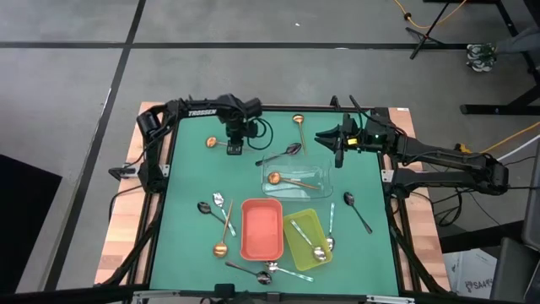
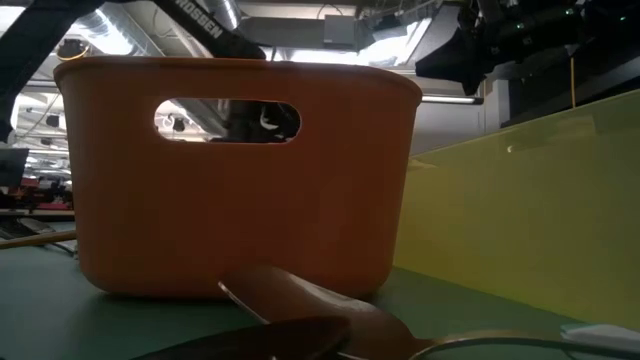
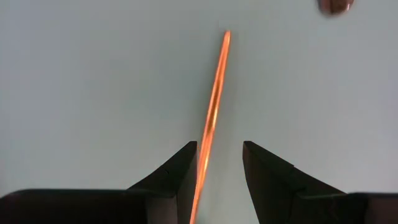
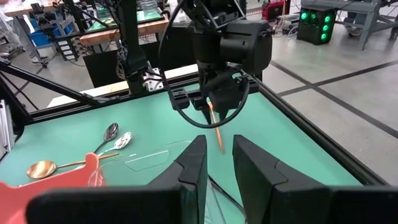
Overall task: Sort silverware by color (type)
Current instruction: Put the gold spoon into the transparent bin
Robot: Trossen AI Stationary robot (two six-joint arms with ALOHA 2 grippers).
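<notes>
A copper-gold spoon lies flat on the green mat at the far left, its bowl toward the left edge. My left gripper points down over its handle. In the left wrist view the gripper is open, and the handle runs between the two fingers, close to one of them. I see no touch. The right wrist view shows this gripper above the handle. My right gripper hangs high over the far right of the mat; its fingers stand a narrow gap apart with nothing between them.
A clear tray holds a copper spoon. The red tray and the yellow-green tray holding a silver spoon stand nearer. Loose silverware: dark spoon, copper spoon, black spoon, several at near left and the near edge.
</notes>
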